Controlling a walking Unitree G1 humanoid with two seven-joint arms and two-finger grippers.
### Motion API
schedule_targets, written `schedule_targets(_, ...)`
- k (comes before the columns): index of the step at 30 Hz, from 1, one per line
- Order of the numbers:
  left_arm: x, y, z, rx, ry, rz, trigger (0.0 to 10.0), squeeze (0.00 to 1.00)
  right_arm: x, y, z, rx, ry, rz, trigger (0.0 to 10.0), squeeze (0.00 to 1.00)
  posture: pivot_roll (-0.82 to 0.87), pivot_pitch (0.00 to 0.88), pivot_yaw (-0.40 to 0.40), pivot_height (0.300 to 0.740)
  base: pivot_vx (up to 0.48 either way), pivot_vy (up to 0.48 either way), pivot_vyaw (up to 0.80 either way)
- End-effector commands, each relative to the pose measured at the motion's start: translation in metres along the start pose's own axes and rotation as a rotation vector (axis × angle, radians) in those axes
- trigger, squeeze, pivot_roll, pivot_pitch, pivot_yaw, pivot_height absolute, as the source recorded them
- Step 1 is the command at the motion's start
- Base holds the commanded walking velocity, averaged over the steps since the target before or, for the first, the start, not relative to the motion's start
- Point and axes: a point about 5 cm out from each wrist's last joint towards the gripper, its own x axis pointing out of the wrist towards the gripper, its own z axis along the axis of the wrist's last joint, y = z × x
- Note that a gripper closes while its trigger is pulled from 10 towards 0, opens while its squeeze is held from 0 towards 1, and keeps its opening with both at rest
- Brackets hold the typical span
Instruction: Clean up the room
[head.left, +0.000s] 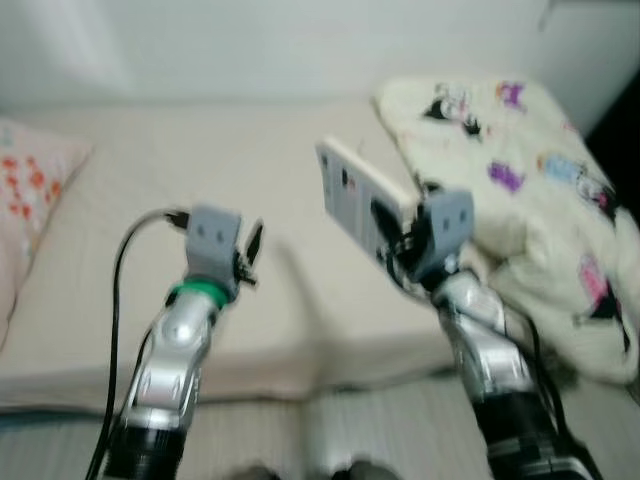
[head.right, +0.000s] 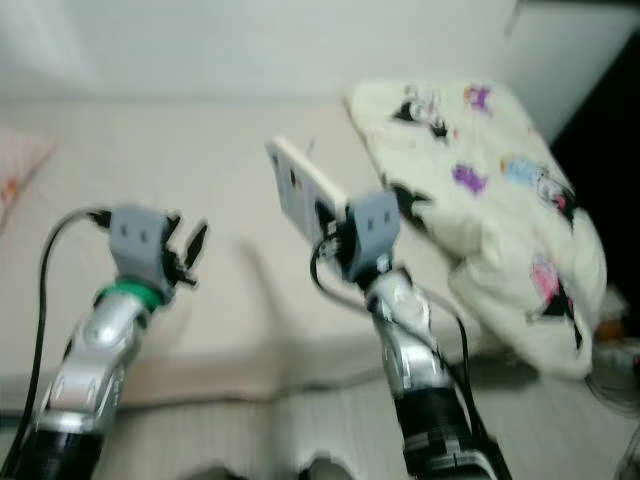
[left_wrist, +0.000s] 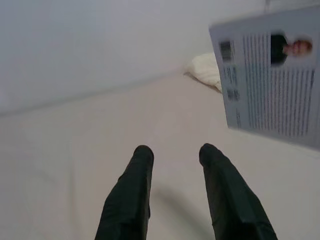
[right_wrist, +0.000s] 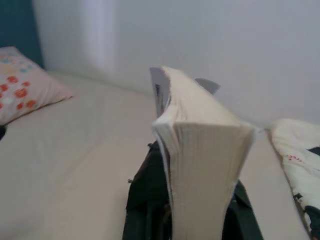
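Note:
A thick paperback book (head.left: 352, 195) with a pale grey back cover (left_wrist: 272, 80) and cream page edges (right_wrist: 202, 150) is held up above the beige bed (head.left: 200, 180). My right gripper (head.left: 388, 232) is shut on the book, its black fingers (right_wrist: 145, 200) clamping both sides of it. To the left, my left gripper (head.left: 250, 250) hovers over the mattress, open, with nothing between its two black fingers (left_wrist: 132, 190). The views are somewhat blurred.
A crumpled cream blanket (head.left: 530, 190) with cartoon prints lies on the bed's right side. A pillow (head.left: 30, 180) with orange flowers sits at the left edge. A white wall (head.left: 250, 40) runs behind the bed. Striped flooring (head.left: 350, 420) shows below the mattress edge.

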Motion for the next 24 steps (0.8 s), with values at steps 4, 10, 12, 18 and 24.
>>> schedule_targets(4,-0.0026,-0.0006,-0.0043,-0.006,0.015,-0.003,10.0,0.00,-0.0010,-0.0012,0.0016,0.009,-0.019,-0.011,10.0,0.00,-0.08,0.033,-0.004,0.720,0.000,0.292,0.00)
schedule_targets(10,-0.0021,-0.0005,-0.0028,-0.005,0.013,-0.006,10.0,0.00,-0.0007,-0.0007,0.0016,0.011,-0.021,-0.015,10.0,0.00,-0.08,0.031,-0.001,0.720,0.000,0.291,0.00)
schedule_targets(12,-0.0021,-0.0003,-0.0028,-0.004,0.013,-0.007,10.0,0.00,-0.0008,-0.0005,0.0016,0.012,-0.021,-0.015,10.0,0.00,-0.08,0.034,0.001,0.720,0.000,0.287,0.00)
schedule_targets(18,-0.0023,-0.0009,-0.0033,-0.005,0.015,-0.008,10.0,0.00,-0.0014,-0.0007,0.0008,0.013,-0.018,-0.018,10.0,0.00,-0.08,0.037,0.001,0.720,0.000,0.288,0.00)
schedule_targets(24,-0.0025,-0.0011,-0.0034,-0.006,0.016,-0.007,10.0,0.00,-0.0018,-0.0007,0.0001,0.014,-0.015,-0.019,10.0,0.00,-0.08,0.040,0.001,0.720,0.000,0.291,0.00)
